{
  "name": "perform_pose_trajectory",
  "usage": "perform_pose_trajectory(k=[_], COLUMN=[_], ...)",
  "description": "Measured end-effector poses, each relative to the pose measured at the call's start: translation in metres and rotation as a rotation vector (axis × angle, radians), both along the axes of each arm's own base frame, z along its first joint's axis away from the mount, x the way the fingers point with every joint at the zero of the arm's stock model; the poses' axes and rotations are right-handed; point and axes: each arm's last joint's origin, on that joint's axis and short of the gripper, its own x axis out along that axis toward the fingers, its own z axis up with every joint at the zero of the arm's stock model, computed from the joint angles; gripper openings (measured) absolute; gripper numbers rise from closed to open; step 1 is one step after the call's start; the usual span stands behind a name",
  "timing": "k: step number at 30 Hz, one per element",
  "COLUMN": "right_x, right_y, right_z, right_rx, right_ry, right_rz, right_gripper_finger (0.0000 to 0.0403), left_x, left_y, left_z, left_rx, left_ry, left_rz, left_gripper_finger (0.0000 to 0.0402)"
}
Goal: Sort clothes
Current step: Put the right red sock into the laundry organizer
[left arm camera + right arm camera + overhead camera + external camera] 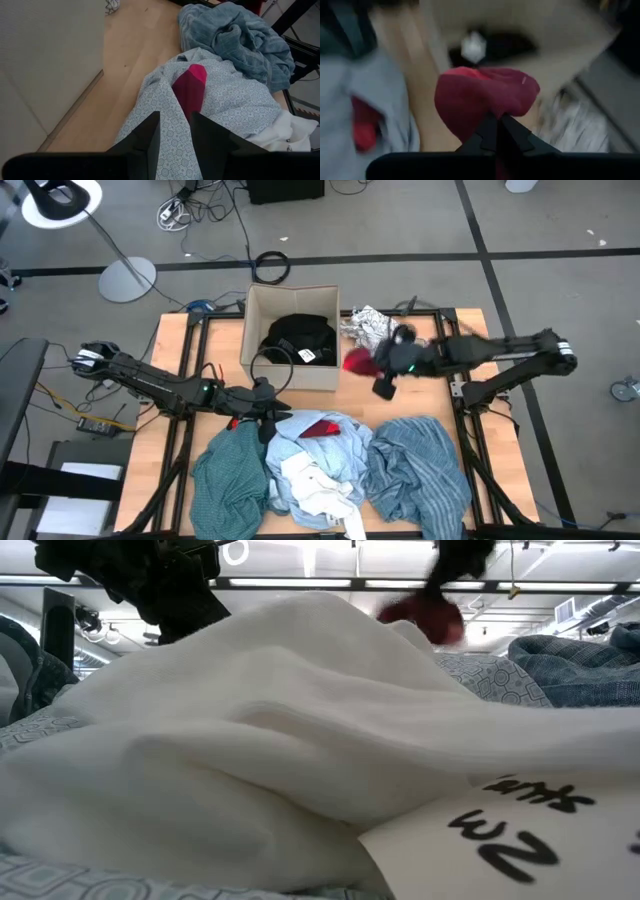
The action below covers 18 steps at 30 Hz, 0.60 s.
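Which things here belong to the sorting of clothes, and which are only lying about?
Job: red garment in the shut right gripper; second red piece; light blue shirt; teal cloth; striped garment; black clothes; cardboard box.
Lying about: floor cables.

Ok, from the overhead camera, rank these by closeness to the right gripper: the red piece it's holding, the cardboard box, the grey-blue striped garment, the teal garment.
From the right gripper, shut at the table's middle:
1. Red garment: pinched in its fingers, beside the box.
2. Cardboard box: just to its left in the picture, a black garment inside.
3. Grey-blue striped garment: front right of the table.
4. Teal garment: front left, farthest.
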Motion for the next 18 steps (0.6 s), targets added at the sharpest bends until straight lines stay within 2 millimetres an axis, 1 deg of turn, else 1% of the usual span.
perform_pose_trajectory(k=[2, 4, 6, 8, 10, 14, 16, 18], right_x=[0.006, 0.017, 0.032, 0.049, 0.068, 0.102, 0.116, 0.128], right_y=[-0.005, -0.011, -0.019, -0.029, -0.040, -0.065, -0.077, -0.088], right_z=[0.024, 0.042, 0.056, 0.061, 0.060, 0.046, 0.036, 0.021], right_rx=[-0.048, -0.099, -0.122, -0.121, -0.119, -0.132, -0.127, -0.104], right_ry=[-0.056, -0.107, -0.153, -0.178, -0.170, -0.148, -0.129, -0.105], right_rz=[0.020, 0.045, 0.079, 0.118, 0.149, 0.108, 0.088, 0.085], right_gripper_finger=[0.0002, 0.0002, 0.0003, 0.0005, 0.0008, 0.0017, 0.0022, 0.0027], left_x=[0.000, 0.000, 0.000, 0.000, 0.000, 0.000, 0.000, 0.000], left_y=[0.000, 0.000, 0.000, 0.000, 0.000, 0.000, 0.000, 0.000], left_z=[0.000, 0.000, 0.000, 0.000, 0.000, 0.000, 0.000, 0.000], left_rx=[0.000, 0.000, -0.001, 0.000, -0.001, -0.001, -0.001, -0.001], left_ry=[-0.002, -0.001, -0.002, -0.002, -0.002, -0.003, -0.003, -0.002], left_rz=[0.000, 0.000, 0.000, 0.001, 0.001, 0.001, 0.001, 0.001], left_gripper_finger=[0.0112, 0.0112, 0.0112, 0.0112, 0.0112, 0.0112, 0.0112, 0.0112])
